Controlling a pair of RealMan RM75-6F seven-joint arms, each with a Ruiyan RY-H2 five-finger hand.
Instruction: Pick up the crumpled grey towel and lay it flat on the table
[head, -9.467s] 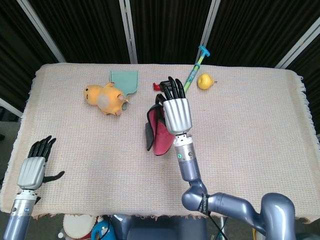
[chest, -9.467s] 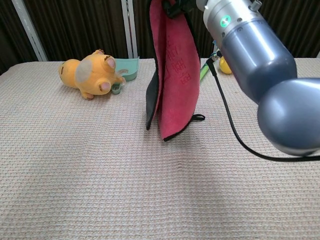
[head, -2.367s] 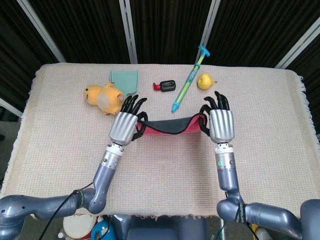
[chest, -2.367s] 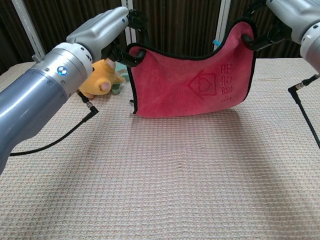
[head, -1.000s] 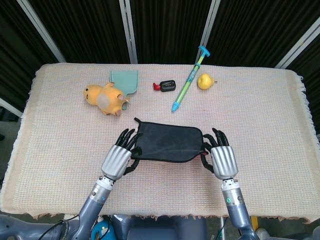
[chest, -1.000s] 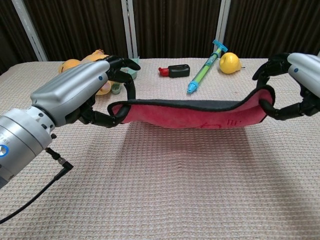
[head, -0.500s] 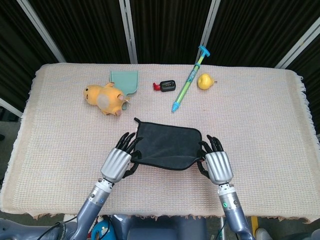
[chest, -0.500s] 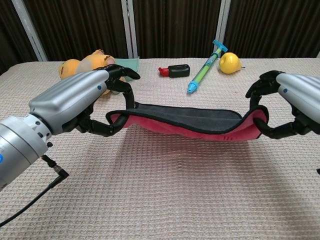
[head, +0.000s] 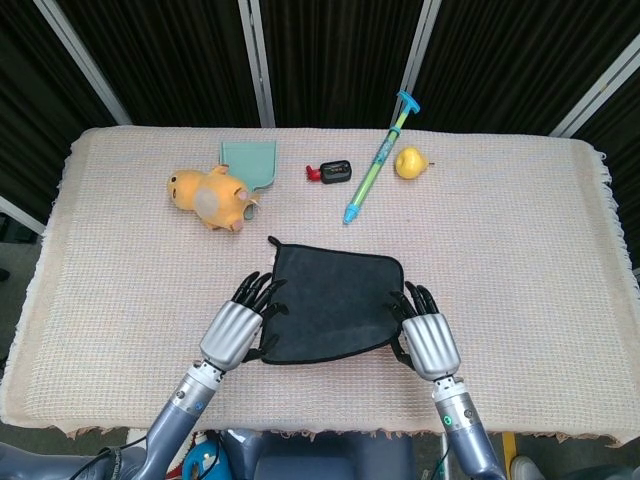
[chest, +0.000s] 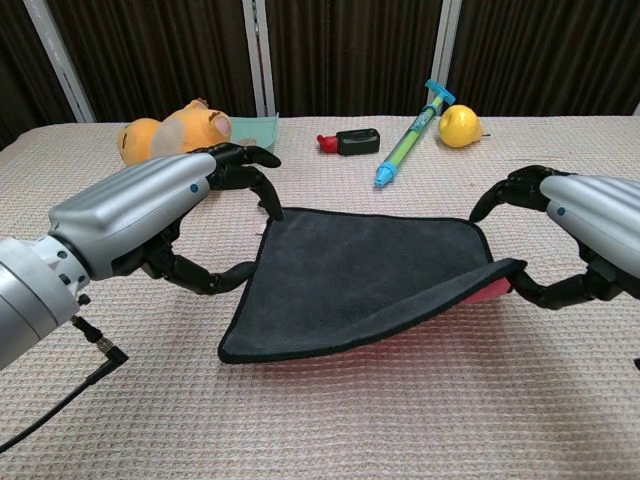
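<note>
Beige-clothed table (head: 520, 250): the grey towel (head: 328, 300) hangs pinched by left robot hand (head: 234, 333) and right robot hand (head: 428, 343); uneven release could fold its raised near edge under.

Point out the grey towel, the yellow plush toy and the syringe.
grey towel (head: 330, 300), head view, middle of its dark top side.
yellow plush toy (head: 208, 198), head view, on its body.
syringe (chest: 405, 142), chest view, on the green barrel.
</note>
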